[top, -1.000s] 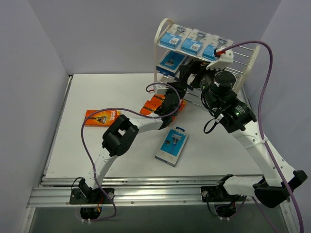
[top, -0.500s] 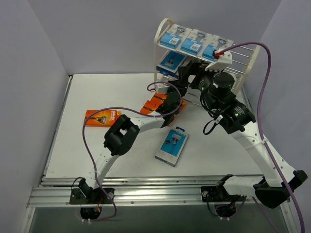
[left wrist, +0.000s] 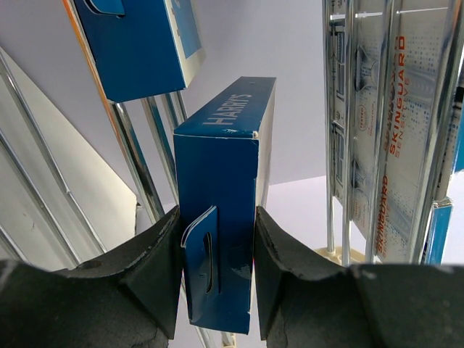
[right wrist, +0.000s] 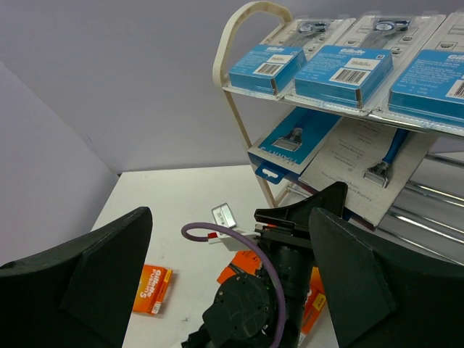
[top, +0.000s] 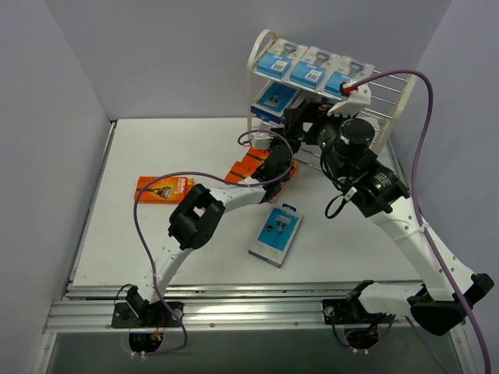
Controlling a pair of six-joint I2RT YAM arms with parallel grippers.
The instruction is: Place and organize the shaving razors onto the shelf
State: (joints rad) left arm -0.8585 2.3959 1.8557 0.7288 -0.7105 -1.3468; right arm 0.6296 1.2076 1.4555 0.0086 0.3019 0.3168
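- While the left gripper (left wrist: 217, 225) pinches a blue Harry's box (left wrist: 221, 181) upright between both fingers, the box stands close against the wire rods of the shelf (right wrist: 221, 58). It is at the shelf's front, at the tier just under the top one.
- The shelf stands at the far right corner of the table (top: 156, 140).
- Three blue packs (top: 308, 70) lie side by side on its top tier.
- On the tier below, another blue pack (top: 273, 97) lies beside a white-carded razor (right wrist: 362, 156).
- Orange boxes (top: 248, 167) sit on the table at the shelf's foot, just beside the left gripper.
- A lone orange box (top: 164, 188) lies toward the table's left edge.
- A blue-grey pack (top: 275, 234) lies mid-table, nearer the near edge.
- The right gripper (right wrist: 232, 246) hangs before the shelf above the left wrist, fingers spread wide and holding nothing.
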